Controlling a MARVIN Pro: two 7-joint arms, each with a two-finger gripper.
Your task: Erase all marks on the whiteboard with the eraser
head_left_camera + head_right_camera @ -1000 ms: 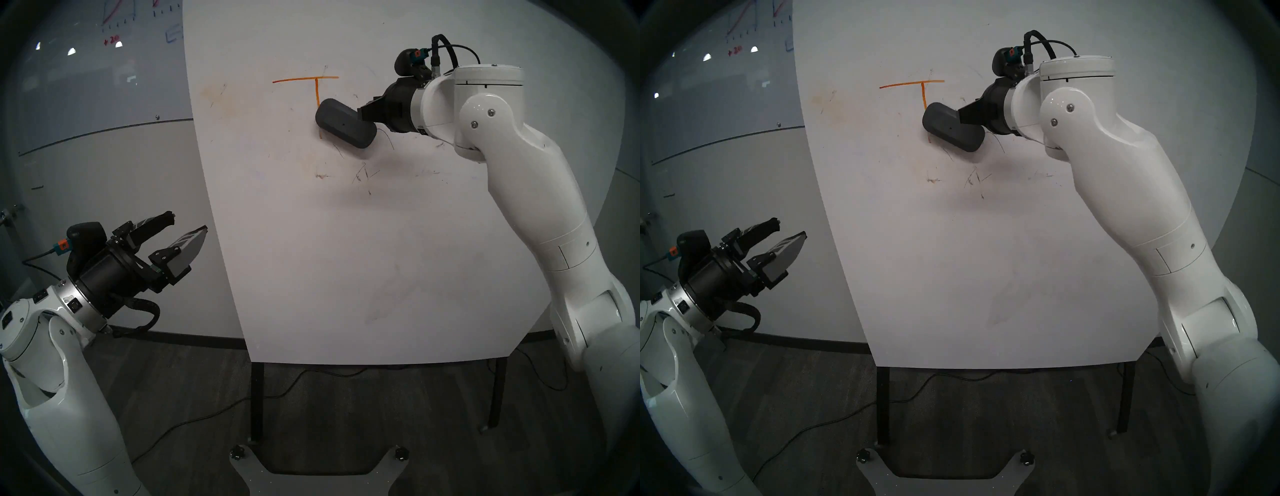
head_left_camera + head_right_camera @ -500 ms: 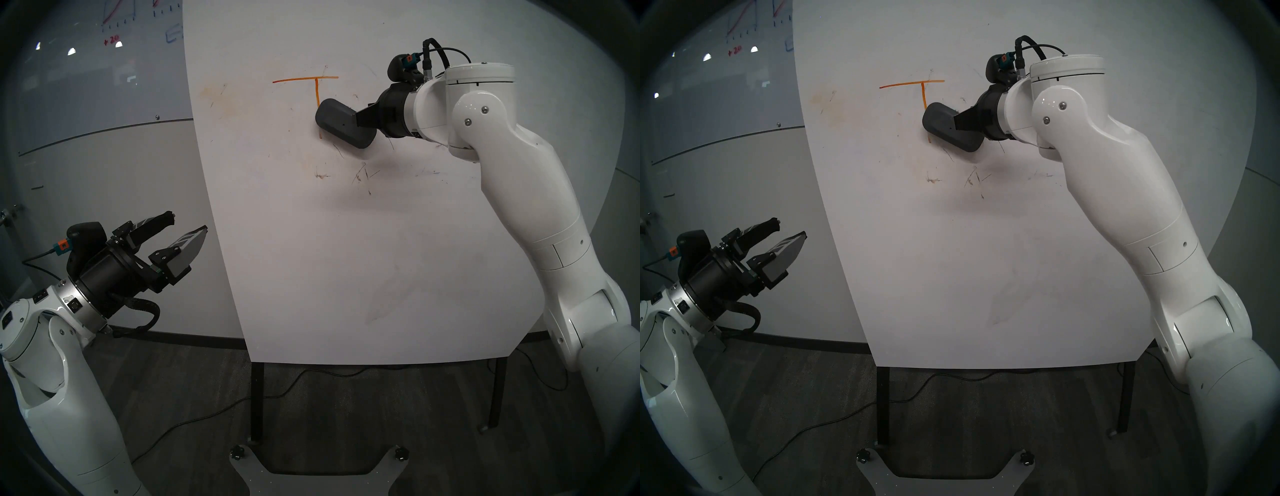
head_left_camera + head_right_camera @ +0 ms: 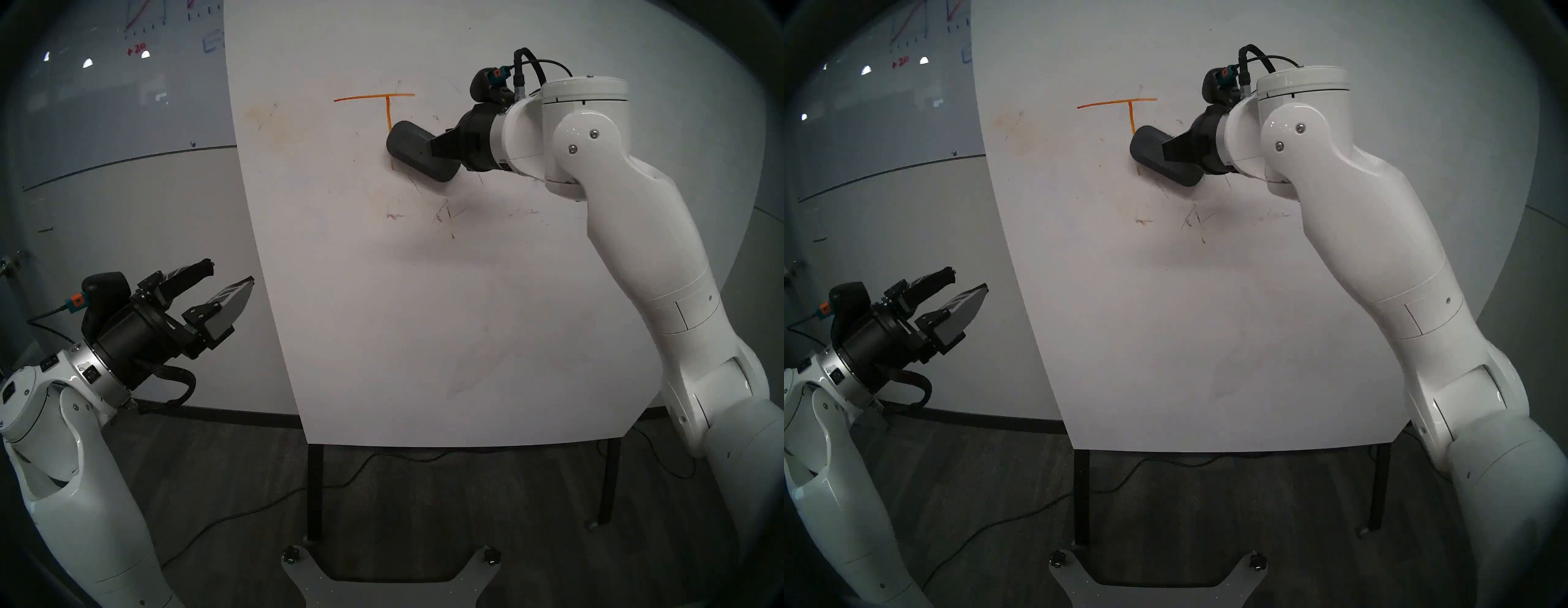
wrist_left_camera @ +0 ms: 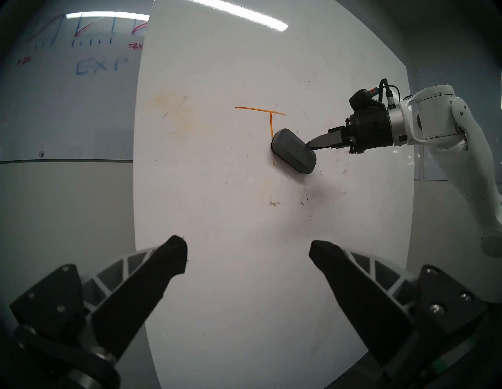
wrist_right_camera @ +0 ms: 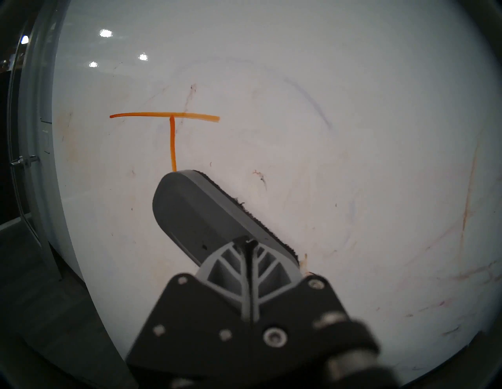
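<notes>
We are looking at an upright whiteboard [image 3: 424, 318], a wide white panel on dark metal legs. Our right gripper [image 3: 437, 146] reaches almost level toward it, its two fingers pressed together on the back of a dark grey eraser [image 3: 413, 146]. The eraser is an oblong block with rounded ends, lying slanted with its left end higher, and its dark felt face seems to sit against the board.

An orange letter T [image 3: 384, 102] is drawn just above and left of the eraser. The upper left end of the block covers the lower part of the T's stem; a short orange tail shows below it. Faint dark scribbles [image 3: 443, 214] lie below the eraser, and a pale orange smudge [image 3: 271, 123] sits well to the left.

We judge the eraser to be light and stiff: a hard plastic shell with a thin, soft, fuzzy felt pad. The smooth shell could twist under the fingers, since they only touch a narrow spot near the centre of its back. That central touch suits even pressure across the pad, but hard sideways strokes might pivot the block.

Our left gripper [image 3: 231, 276] hangs well apart, low at the board's left edge, its fingers spread wide and holding nothing.
</notes>
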